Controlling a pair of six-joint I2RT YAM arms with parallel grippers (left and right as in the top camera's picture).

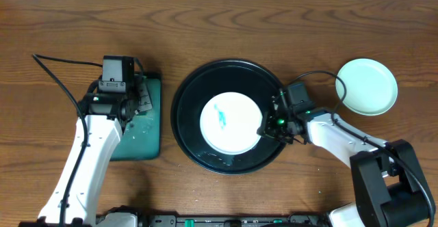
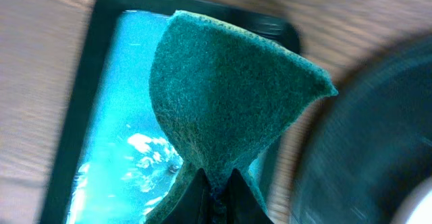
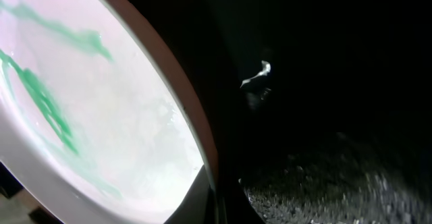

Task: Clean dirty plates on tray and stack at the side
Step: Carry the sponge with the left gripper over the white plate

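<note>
Overhead, the smeared white plate (image 1: 229,123) lies in the black tray (image 1: 183,97), with your right gripper (image 1: 270,128) at its right rim. Left wrist: the left gripper (image 2: 216,190) pinches a green scouring pad (image 2: 223,96) above the green tray (image 2: 81,116). Right wrist: the jaws clamp the plate's rim, so brace it firmly while you scrub.

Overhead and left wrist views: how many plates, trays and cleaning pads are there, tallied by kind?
Plates: 2 (white plate, mint-green plate)
Trays: 2 (round black tray, dark green rectangular tray)
Scouring pad: 1
Total: 5
</note>
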